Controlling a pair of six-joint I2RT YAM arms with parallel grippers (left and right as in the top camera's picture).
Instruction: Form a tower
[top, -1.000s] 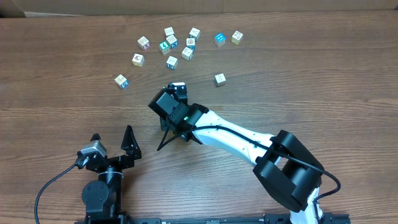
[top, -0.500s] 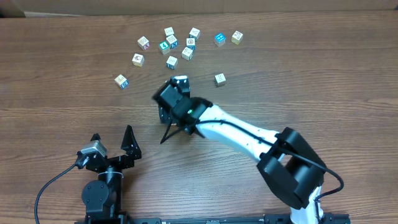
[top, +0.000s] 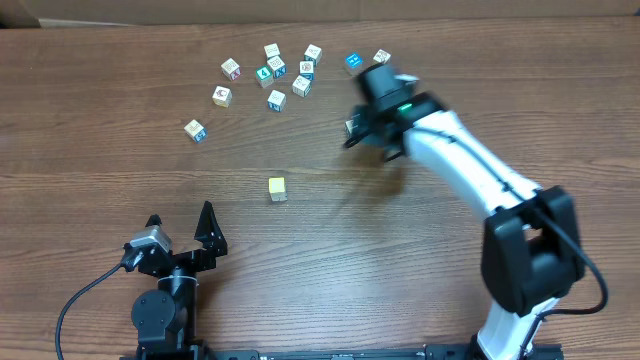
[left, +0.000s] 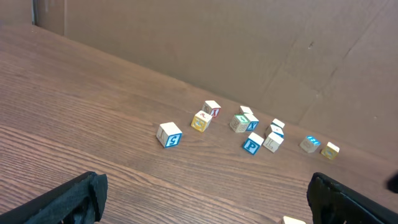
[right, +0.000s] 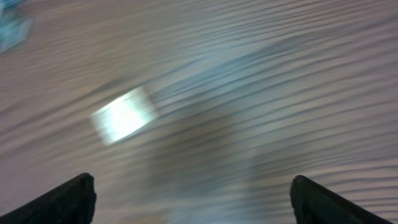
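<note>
**A:** Where's the tower (top: 277, 188), and how does it stand?

**B:** About the middle of the table (top: 100, 170), a little left of centre, well apart from everything else. It stands upright, with its long axis pointing straight up at the overhead camera. Only its pale yellowish top face and a sliver of one side show, so I can't tell how many blocks are in it.

**A:** Does the left wrist view help?

**B:** No. It shows only a pale corner at the bottom edge.

**A:** How many loose cubes (top: 276, 99)?

**B:** Twelve in plain sight, strung along the far edge, most of them bunched. A thirteenth cube (right: 124, 116) lies under the right gripper (right: 191, 186), blurred in its wrist view.

**A:** And the arms?

**B:** The right arm (top: 470, 170) stretches from the near right corner toward the far edge, clearly bent at the elbow, with its gripper pointing down at the wood. Its fingers stand wide apart with nothing between them, and the cube lies ahead of them, not touched. The left arm (top: 160, 310) sits folded at the near edge, left of centre. The left gripper (top: 180, 215) is well above the table and aimed at the far edge, its fingers spread wide and empty.
</note>
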